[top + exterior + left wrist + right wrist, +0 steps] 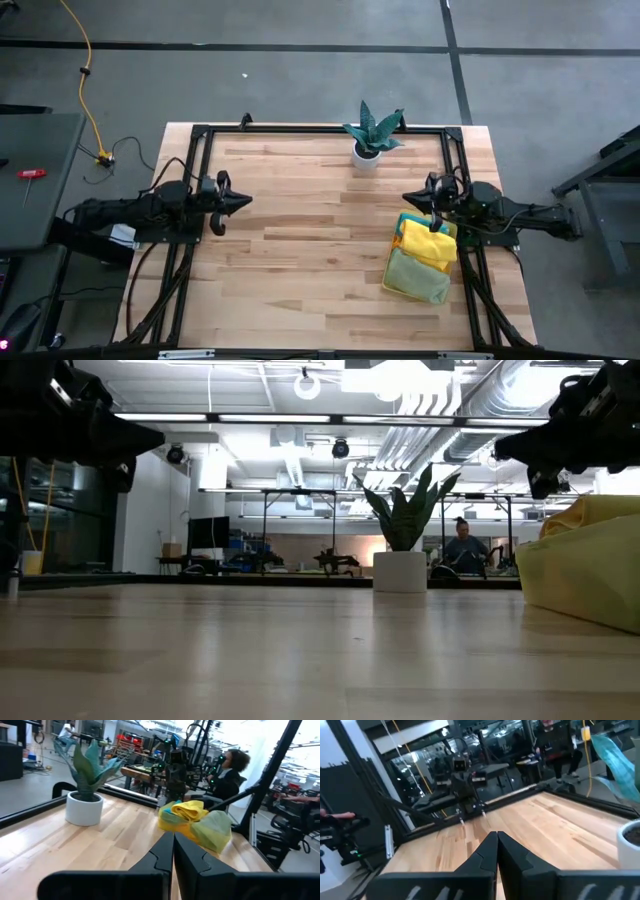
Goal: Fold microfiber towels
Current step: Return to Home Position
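The left hand (245, 201) hangs over the left side of the bench (300, 280), its fingers pressed together on nothing. The right hand (408, 200), likewise closed and empty, hangs over the right side, just beside the microfiber towels (425, 258). These lie in a yellowish bin near the right edge, yellow behind pale green, and a teal one seems to show at the back. A potted plant (372, 135) stands at the far edge.
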`<state>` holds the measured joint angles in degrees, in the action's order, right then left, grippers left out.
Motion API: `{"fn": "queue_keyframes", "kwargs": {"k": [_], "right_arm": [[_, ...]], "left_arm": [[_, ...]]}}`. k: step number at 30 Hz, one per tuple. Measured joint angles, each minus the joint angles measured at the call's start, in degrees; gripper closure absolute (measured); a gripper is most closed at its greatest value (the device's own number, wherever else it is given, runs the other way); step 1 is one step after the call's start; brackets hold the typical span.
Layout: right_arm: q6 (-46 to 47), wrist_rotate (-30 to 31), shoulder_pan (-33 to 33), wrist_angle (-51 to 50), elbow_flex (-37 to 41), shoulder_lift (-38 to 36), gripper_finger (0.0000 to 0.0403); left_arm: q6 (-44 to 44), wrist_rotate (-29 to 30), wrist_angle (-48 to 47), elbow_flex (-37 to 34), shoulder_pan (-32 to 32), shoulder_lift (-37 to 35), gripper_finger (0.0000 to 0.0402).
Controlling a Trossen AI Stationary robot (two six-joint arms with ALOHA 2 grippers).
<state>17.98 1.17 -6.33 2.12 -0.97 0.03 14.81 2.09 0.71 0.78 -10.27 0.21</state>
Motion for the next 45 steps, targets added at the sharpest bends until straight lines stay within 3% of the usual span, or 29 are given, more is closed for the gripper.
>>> {"fn": "queue_keyframes", "kwargs": {"k": [45], "right_arm": [[0.0,-0.5,0.0,-0.5,0.0,1.1,0.0403]], "left_arm": [[0.0,0.1,0.0,0.0,1.4,0.2,0.0398]]}}
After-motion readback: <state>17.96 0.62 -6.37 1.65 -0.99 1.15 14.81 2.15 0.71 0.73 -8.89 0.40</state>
